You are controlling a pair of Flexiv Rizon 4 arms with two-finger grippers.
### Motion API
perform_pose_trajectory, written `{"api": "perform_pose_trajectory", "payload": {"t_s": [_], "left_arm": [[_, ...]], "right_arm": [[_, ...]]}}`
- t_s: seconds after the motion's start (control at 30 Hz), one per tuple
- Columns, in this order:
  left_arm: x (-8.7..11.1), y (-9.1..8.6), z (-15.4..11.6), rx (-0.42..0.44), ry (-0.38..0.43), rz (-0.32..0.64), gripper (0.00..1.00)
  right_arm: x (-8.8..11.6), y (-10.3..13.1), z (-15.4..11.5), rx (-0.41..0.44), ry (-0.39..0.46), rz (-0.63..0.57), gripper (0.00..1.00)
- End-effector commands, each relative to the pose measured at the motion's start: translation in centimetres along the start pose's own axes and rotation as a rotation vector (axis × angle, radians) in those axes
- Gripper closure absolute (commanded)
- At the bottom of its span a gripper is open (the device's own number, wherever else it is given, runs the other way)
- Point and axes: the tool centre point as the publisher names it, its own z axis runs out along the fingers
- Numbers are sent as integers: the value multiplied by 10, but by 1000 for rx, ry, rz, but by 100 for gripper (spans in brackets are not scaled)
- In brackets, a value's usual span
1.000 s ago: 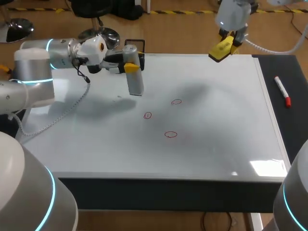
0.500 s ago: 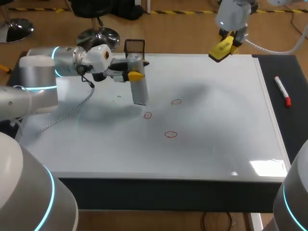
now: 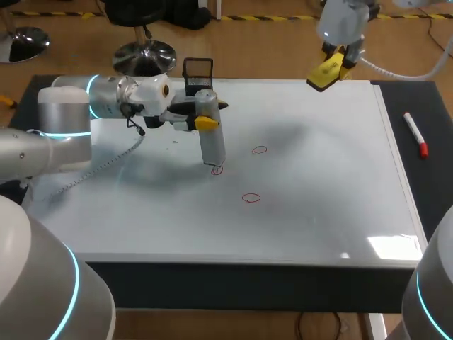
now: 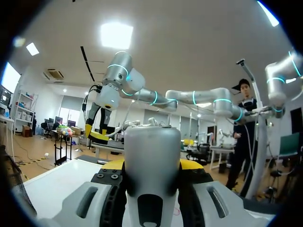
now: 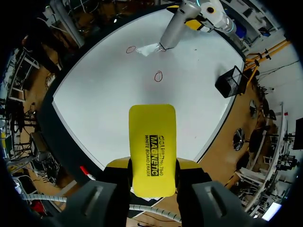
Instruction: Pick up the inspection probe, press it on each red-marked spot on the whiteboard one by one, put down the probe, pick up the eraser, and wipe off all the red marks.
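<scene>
Your left gripper (image 3: 204,121) clamps the probe (image 3: 212,146), a plain grey cylinder, left of centre in the head view. The probe stands nearly upright, tip down just short of a red mark (image 3: 216,170) on the whiteboard (image 3: 325,177). Your right gripper (image 3: 335,64) grips the yellow eraser (image 3: 320,77), upper right.

the whiteboard (image 3: 318,184) is plain glossy white with a pale grey frame. on it are three thin red marks (image 3: 251,198), each an outlined oval. the probe (image 3: 211,138) is silver-grey with a dull metal sheen. the eraser (image 5: 152,142) is bright yellow with black lettering. the left gripper (image 4: 151,165) and right gripper (image 5: 152,163) have yellow tips on grey and black bodies. the left arm (image 3: 71,113) and right arm (image 3: 343,21) are silver, the left with cyan light rings. the marker (image 3: 415,134) is white with a red cap. the bench (image 3: 435,106) is black, as is the mesh basket (image 3: 197,69).
</scene>
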Motion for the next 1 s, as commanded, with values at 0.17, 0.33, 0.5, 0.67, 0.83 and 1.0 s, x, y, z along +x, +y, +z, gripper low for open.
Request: {"api": "perform_pose_trajectory", "payload": {"t_s": [0.17, 0.33, 0.5, 0.67, 0.83, 1.0], "left_arm": [[-1, 10, 2, 12, 21, -5, 100], [-1, 14, 3, 15, 27, -10, 100], [-1, 17, 4, 15, 31, -16, 100], [0, 19, 4, 15, 31, -20, 100], [0, 20, 3, 11, 30, -23, 100], [0, 21, 4, 6, 33, -23, 100]], "right_arm": [[1, 0, -1, 3, 1, -2, 100], [1, 0, -1, 3, 1, -2, 100], [1, 0, -1, 3, 1, -2, 100], [1, 0, -1, 3, 1, -2, 100], [1, 0, -1, 3, 1, -2, 100], [1, 0, -1, 3, 1, -2, 100]]}}
